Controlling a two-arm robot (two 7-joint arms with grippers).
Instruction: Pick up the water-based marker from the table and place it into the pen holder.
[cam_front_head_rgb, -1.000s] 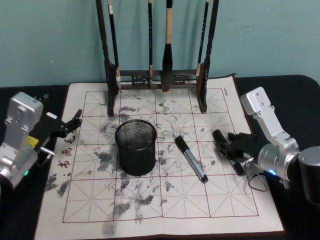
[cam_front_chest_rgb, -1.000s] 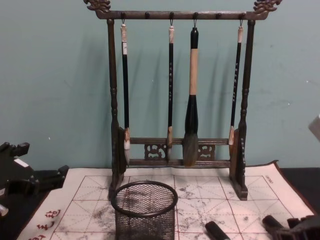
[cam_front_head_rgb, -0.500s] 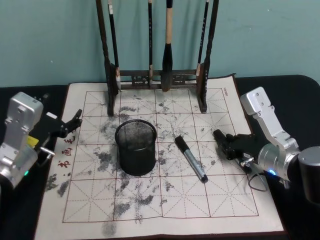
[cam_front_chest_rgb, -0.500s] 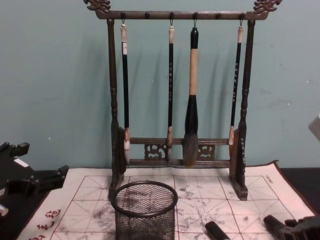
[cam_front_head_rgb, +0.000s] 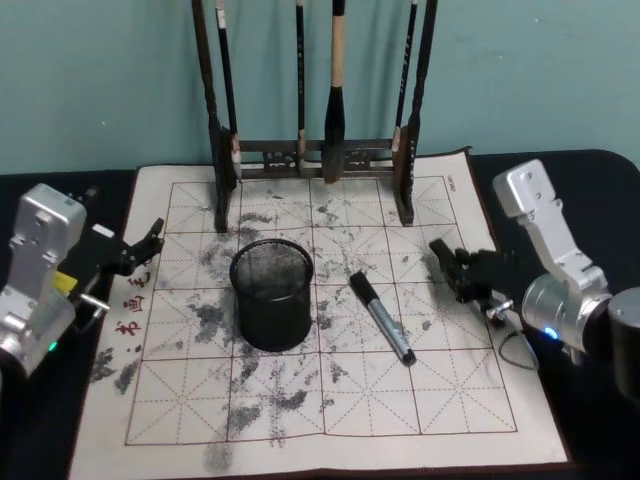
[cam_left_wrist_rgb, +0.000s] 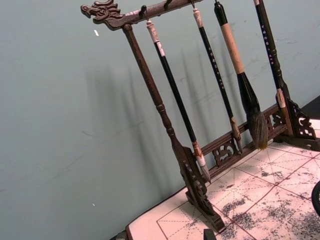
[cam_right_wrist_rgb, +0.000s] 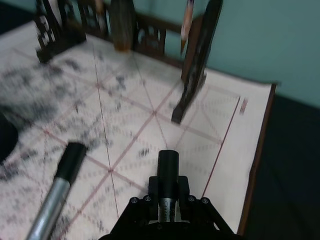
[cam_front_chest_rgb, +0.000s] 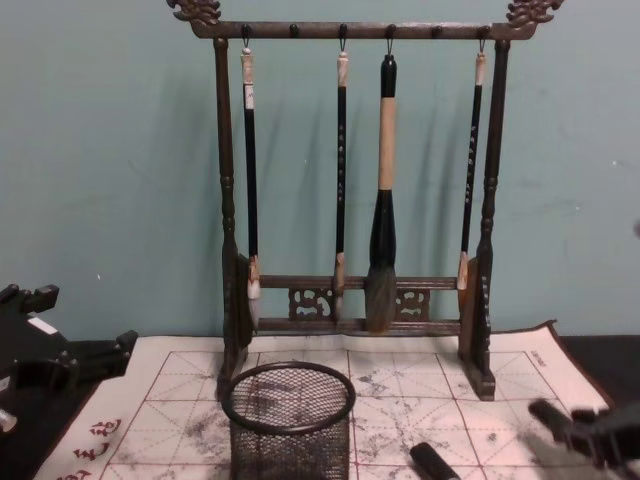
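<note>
My right gripper (cam_front_head_rgb: 466, 279) is shut on a water-based marker (cam_front_head_rgb: 441, 249) with a black cap and holds it just above the right side of the felt-covered table (cam_front_head_rgb: 330, 400). The right wrist view shows that marker (cam_right_wrist_rgb: 168, 167) sticking forward between the fingers. In the chest view its cap (cam_front_chest_rgb: 546, 410) and the right gripper (cam_front_chest_rgb: 600, 440) sit at the lower right. A second marker (cam_front_head_rgb: 381, 319) with a silver body lies flat on the mat, between the held one and the black mesh pen holder (cam_front_head_rgb: 272, 293). The holder stands upright left of centre. My left gripper (cam_front_head_rgb: 143, 247) rests open at the mat's left edge.
A tall dark wooden brush rack (cam_front_head_rgb: 320, 100) with several hanging brushes stands along the back of the mat, its right foot (cam_right_wrist_rgb: 192, 95) just beyond the held marker. The mat (cam_front_chest_rgb: 420, 395) is ink-stained with red grid lines. A teal wall closes the back.
My right gripper has risen off the mat with the marker and drawn slightly right and back. The left arm, the lying marker and the holder have not moved.
</note>
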